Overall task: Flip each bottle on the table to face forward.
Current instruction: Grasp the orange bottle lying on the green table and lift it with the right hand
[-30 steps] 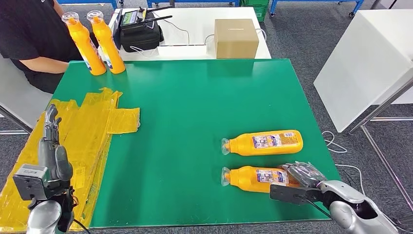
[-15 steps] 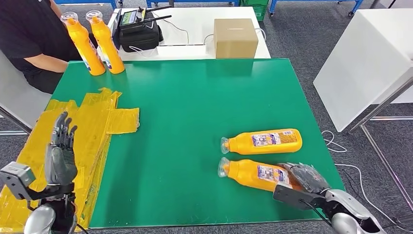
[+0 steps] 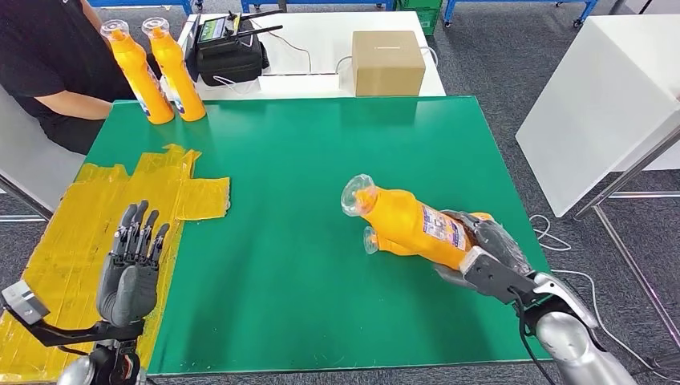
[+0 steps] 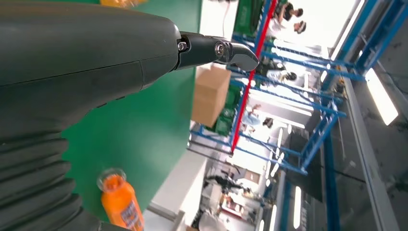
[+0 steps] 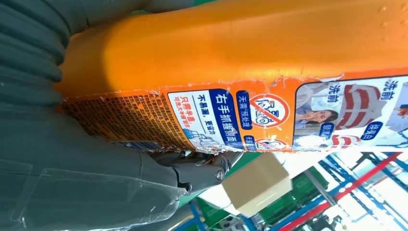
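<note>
Lifted off the bench since a second ago, the near bottle [image 3: 413,224] now tilts cap-up in the right hand [image 3: 489,253] above the second bottle [image 3: 381,243], near the bench's right edge: the flip is underway. The left hand [image 3: 132,265], raised, holds nothing, fingers spread. Right wrist view: fingers wrap the bottle's base, its label readable. Left wrist view: an upright bottle [image 4: 120,202] at the far left corner.

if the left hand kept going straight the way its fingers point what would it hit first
Probably nothing on the bench: the fingers point upward, so it would pass over the yellow tape patch just ahead of the left hand and the two upright bottles farther along that line.
</note>
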`<act>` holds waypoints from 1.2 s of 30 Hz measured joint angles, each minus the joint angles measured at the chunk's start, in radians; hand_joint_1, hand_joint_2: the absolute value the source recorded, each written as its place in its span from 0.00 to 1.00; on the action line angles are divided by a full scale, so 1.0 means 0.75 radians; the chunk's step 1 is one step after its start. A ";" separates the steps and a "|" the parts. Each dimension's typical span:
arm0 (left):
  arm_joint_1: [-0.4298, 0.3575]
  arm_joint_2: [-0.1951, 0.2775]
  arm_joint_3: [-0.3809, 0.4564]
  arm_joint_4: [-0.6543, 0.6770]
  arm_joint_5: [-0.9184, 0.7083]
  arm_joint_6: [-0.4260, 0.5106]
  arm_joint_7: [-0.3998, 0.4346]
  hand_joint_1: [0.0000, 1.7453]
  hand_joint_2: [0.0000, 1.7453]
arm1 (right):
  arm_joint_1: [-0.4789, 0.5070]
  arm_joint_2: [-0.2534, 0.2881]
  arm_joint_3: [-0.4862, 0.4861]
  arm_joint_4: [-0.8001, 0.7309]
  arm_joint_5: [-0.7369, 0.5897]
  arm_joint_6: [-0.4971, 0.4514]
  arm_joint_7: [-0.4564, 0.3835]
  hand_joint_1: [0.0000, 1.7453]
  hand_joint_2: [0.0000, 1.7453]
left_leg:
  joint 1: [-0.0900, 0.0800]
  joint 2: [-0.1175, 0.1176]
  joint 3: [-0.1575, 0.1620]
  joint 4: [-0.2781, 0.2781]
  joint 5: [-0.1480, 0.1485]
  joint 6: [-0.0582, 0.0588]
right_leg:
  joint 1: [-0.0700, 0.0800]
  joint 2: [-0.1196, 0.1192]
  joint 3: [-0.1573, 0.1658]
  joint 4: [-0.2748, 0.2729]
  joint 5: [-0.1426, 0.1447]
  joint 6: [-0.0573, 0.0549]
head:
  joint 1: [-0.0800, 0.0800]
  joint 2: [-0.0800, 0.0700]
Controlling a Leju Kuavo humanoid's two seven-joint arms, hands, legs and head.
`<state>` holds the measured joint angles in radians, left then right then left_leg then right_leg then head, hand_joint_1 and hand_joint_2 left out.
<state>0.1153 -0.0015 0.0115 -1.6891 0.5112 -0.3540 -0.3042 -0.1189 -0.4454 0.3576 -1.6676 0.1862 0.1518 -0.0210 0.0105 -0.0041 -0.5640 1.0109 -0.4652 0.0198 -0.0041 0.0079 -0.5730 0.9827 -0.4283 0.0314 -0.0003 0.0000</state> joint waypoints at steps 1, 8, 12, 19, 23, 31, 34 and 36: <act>-0.013 -0.004 -0.014 0.004 0.005 0.002 0.003 0.00 1.00 | -0.026 0.025 0.015 0.026 -0.004 -0.003 0.000 1.00 1.00 | 0.000 0.000 0.000 0.000 0.000 0.000 | 0.000 0.000 0.000 0.000 0.000 0.000 | 0.000 0.000; -0.069 -0.023 -0.093 0.036 0.035 0.007 0.023 0.00 1.00 | -0.178 0.175 0.104 0.198 -0.038 -0.027 0.015 1.00 1.00 | 0.000 0.000 -0.001 0.000 0.001 0.000 | 0.000 0.000 -0.001 0.002 0.000 0.000 | -0.001 0.000; -0.131 -0.040 -0.155 0.064 0.085 0.004 0.057 0.00 1.00 | -0.321 0.313 0.175 0.362 -0.045 -0.049 0.044 1.00 1.00 | 0.001 0.001 -0.001 0.000 0.001 -0.001 | 0.001 0.001 -0.001 0.002 0.000 0.000 | 0.000 0.000; -0.194 -0.058 -0.218 0.100 0.124 0.010 0.074 0.00 1.00 | -0.481 0.487 0.272 0.559 -0.040 -0.074 0.070 1.00 1.00 | 0.001 -0.002 -0.001 0.000 0.003 -0.001 | 0.001 -0.002 -0.001 0.003 0.000 0.000 | 0.000 0.000; -0.234 -0.065 -0.240 0.115 0.162 0.021 0.081 0.00 1.00 | -0.566 0.591 0.338 0.664 -0.013 -0.097 0.098 1.00 1.00 | 0.001 0.001 -0.002 0.000 0.002 -0.001 | 0.000 0.002 -0.003 0.003 0.001 0.001 | 0.000 0.000; -0.276 -0.068 -0.245 0.146 0.222 0.028 0.072 0.00 1.00 | -0.683 0.785 0.492 0.794 0.019 -0.106 0.123 1.00 1.00 | 0.001 0.000 -0.002 0.000 0.003 -0.001 | 0.002 0.001 -0.003 0.004 0.000 0.001 | 0.000 0.000; -0.277 -0.067 -0.234 0.152 0.240 0.027 0.066 0.00 1.00 | -0.689 0.829 0.555 0.808 0.041 -0.107 0.127 1.00 1.00 | 0.001 0.000 -0.002 0.000 0.003 -0.001 | 0.002 0.001 -0.003 0.004 0.000 0.000 | 0.000 0.000; -0.277 -0.067 -0.224 0.153 0.246 0.026 0.065 0.00 1.00 | -0.689 0.850 0.598 0.810 0.049 -0.106 0.129 1.00 1.00 | 0.001 0.000 -0.002 0.000 0.003 -0.001 | 0.001 0.001 -0.003 0.004 0.000 0.000 | 0.000 0.000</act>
<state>-0.0924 -0.0518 -0.1563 -1.5743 0.6960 -0.3346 -0.2553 -0.6354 0.1923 0.8062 -1.0597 0.2234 0.0724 0.0756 0.0115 -0.0042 -0.5656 1.0109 -0.4633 0.0187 -0.0030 0.0086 -0.5754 0.9854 -0.4281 0.0318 0.0000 0.0000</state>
